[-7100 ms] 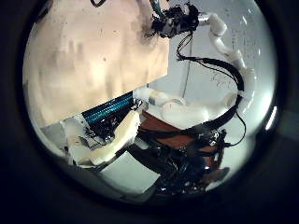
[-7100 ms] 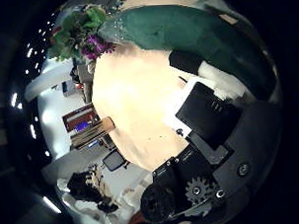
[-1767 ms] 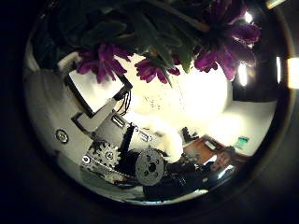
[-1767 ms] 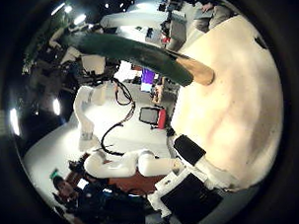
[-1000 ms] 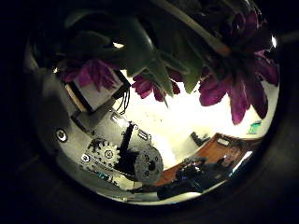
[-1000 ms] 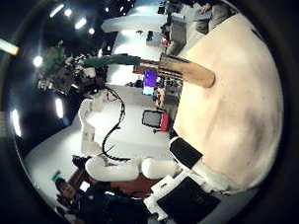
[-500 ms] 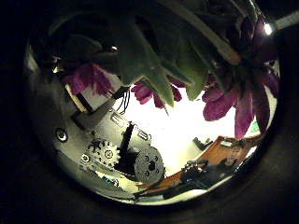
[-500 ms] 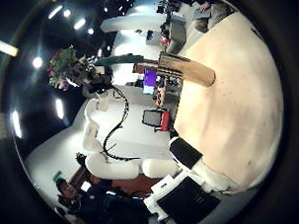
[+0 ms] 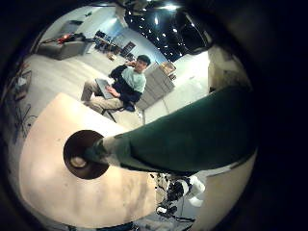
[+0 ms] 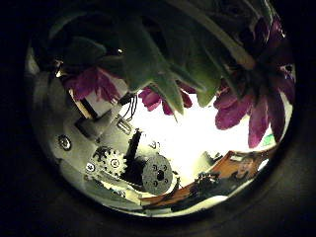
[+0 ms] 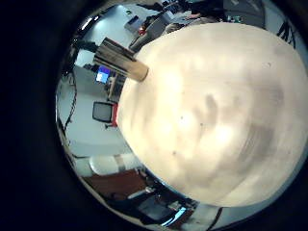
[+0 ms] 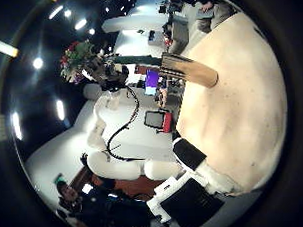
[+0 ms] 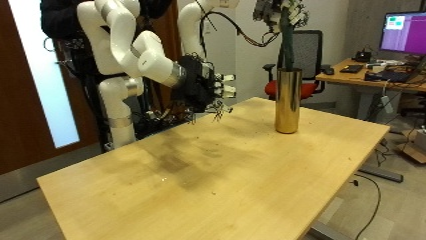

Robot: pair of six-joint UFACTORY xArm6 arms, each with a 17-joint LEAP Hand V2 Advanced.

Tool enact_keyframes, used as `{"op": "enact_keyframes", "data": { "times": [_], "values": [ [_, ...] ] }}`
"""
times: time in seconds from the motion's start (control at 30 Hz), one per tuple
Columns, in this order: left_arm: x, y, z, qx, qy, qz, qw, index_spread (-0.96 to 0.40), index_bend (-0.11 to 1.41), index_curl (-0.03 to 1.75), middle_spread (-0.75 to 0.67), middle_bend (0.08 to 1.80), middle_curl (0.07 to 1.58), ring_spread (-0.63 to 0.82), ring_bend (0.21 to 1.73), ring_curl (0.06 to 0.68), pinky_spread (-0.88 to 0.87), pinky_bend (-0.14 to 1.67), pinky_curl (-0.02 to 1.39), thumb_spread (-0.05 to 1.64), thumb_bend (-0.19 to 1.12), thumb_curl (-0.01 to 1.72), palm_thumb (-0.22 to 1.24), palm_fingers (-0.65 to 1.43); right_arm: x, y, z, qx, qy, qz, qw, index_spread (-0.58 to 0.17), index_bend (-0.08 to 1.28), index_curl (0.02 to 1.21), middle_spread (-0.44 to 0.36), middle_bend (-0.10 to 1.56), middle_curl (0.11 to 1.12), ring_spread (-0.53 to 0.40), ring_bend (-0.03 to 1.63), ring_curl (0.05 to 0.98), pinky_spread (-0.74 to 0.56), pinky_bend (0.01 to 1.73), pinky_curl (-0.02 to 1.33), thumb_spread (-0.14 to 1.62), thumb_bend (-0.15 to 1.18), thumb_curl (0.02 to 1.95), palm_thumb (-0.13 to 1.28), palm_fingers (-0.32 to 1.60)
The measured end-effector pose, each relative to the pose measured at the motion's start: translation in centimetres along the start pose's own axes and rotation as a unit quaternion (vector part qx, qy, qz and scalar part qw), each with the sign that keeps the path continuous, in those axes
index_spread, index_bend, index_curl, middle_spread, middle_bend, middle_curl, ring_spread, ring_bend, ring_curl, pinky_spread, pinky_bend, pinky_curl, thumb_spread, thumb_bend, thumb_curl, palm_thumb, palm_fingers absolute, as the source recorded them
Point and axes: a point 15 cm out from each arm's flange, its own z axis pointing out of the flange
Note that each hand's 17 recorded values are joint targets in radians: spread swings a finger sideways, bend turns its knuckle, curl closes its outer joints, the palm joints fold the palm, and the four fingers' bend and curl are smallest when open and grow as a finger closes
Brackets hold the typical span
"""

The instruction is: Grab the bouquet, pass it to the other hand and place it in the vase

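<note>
A tall brass-coloured vase (image 13: pixel 286 98) stands upright near the table's far edge. My left hand (image 13: pixel 280 12) is high above it, shut on the bouquet's dark green wrap (image 13: pixel 289 45), which hangs straight down. The wrap's lower end is at the vase's mouth. The left little finger side palm view shows the wrap (image 9: pixel 192 135) running down into the round vase mouth (image 9: pixel 82 156). Purple flowers (image 10: pixel 247 99) and green leaves fill the left thumb side palm view. My right hand (image 13: pixel 207 85) hovers over the table beside the vase, fingers spread, holding nothing. The right thumb side palm view shows the flowers (image 12: pixel 80 58) above the vase (image 12: pixel 187 70).
The light wooden table (image 13: pixel 240 170) stretches from the vase toward the near edge. It also shows in the right little finger side palm view (image 11: pixel 212 106) with the vase (image 11: pixel 123 60) on it. An office chair (image 13: pixel 309 50) and a desk with a monitor (image 13: pixel 404 35) stand behind.
The bouquet has passed from my right hand to my left. Over the last second the left hand has held the flowers above the vase while the right hand stayed put.
</note>
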Motion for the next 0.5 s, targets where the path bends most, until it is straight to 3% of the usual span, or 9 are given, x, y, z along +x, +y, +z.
{"op": "enact_keyframes", "data": {
  "times": [0.17, 0.23, 0.3, 0.37, 0.4, 0.43, 0.5],
  "values": [
    [-3.2, 1.3, 0.4, -0.018, 0.000, -0.021, 0.9996, -0.67, 0.18, 1.49, -0.56, 0.96, 1.05, -0.44, 1.31, 0.533, -0.64, 1.08, 0.62, 0.34, -0.05, 0.83, 0.90, 1.00, 0.0, 0.0, 0.0, -0.001, 0.000, 0.000, 1.000, -0.301, 0.16, 0.24, 0.173, 0.17, 0.25, 0.217, 0.36, 0.258, 0.35, 0.47, 0.31, 0.98, -0.03, 0.40, 0.66, -0.02],
    [-4.1, 1.4, -0.1, -0.016, -0.004, -0.020, 0.9997, -0.63, 0.15, 1.44, -0.53, 0.89, 1.02, -0.48, 1.11, 0.499, -0.65, 1.06, 0.62, 0.38, -0.05, 0.81, 0.84, 0.61, 0.0, 0.0, 0.0, -0.001, 0.000, 0.000, 1.000, -0.300, 0.16, 0.25, 0.166, 0.17, 0.25, 0.217, 0.36, 0.258, 0.35, 0.46, 0.31, 0.98, -0.03, 0.40, 0.66, -0.02],
    [-5.1, 1.3, -0.6, -0.012, -0.003, -0.026, 0.9996, -0.58, 0.13, 1.39, -0.50, 0.78, 0.98, -0.43, 1.08, 0.479, -0.63, 1.03, 0.61, 0.51, -0.05, 0.78, 0.79, 0.40, 0.0, 0.1, 0.1, -0.001, 0.000, -0.001, 1.000, -0.300, 0.16, 0.25, 0.165, 0.17, 0.25, 0.213, 0.36, 0.258, 0.35, 0.46, 0.31, 0.98, -0.03, 0.40, 0.66, -0.02],
    [-5.4, 1.3, -0.9, -0.012, -0.001, -0.027, 0.9996, -0.48, 0.16, 1.28, -0.29, 0.51, 0.88, -0.19, 0.96, 0.437, -0.37, 0.78, 0.55, 0.76, -0.06, 0.69, 0.62, -0.05, 0.0, 0.1, 0.2, -0.003, -0.001, -0.002, 1.000, -0.303, 0.16, 0.25, 0.164, 0.17, 0.25, 0.210, 0.36, 0.259, 0.35, 0.46, 0.31, 0.98, -0.03, 0.40, 0.67, -0.02],
    [-5.6, 1.2, -1.1, -0.009, -0.001, -0.027, 0.9996, -0.38, 0.09, 1.17, -0.07, 0.35, 0.78, 0.01, 0.88, 0.381, -0.11, 0.67, 0.50, 0.83, -0.06, 0.64, 0.56, -0.22, 0.0, 0.1, 0.2, -0.003, -0.001, -0.002, 1.000, -0.303, 0.16, 0.25, 0.163, 0.17, 0.25, 0.209, 0.36, 0.260, 0.35, 0.46, 0.31, 0.98, -0.03, 0.40, 0.67, -0.02],
    [-5.8, 1.0, -1.5, -0.003, -0.003, -0.028, 0.9996, -0.22, 0.05, 1.00, 0.17, 0.25, 0.66, 0.21, 0.79, 0.325, 0.17, 0.57, 0.42, 0.90, -0.05, 0.58, 0.51, -0.23, 0.1, 0.1, 0.3, -0.004, -0.002, -0.001, 1.000, -0.304, 0.16, 0.25, 0.163, 0.17, 0.25, 0.208, 0.36, 0.261, 0.35, 0.46, 0.31, 0.98, -0.03, 0.40, 0.67, -0.02],
    [-6.1, 0.7, -2.3, 0.007, -0.007, -0.028, 0.9996, -0.14, 0.05, 0.92, 0.27, 0.22, 0.62, 0.28, 0.75, 0.304, 0.27, 0.54, 0.40, 0.92, -0.05, 0.55, 0.49, -0.23, 0.3, 0.2, 0.3, -0.004, -0.002, 0.002, 1.000, -0.304, 0.16, 0.25, 0.163, 0.17, 0.25, 0.207, 0.36, 0.262, 0.35, 0.46, 0.31, 0.98, -0.03, 0.40, 0.67, -0.02]
  ]
}}
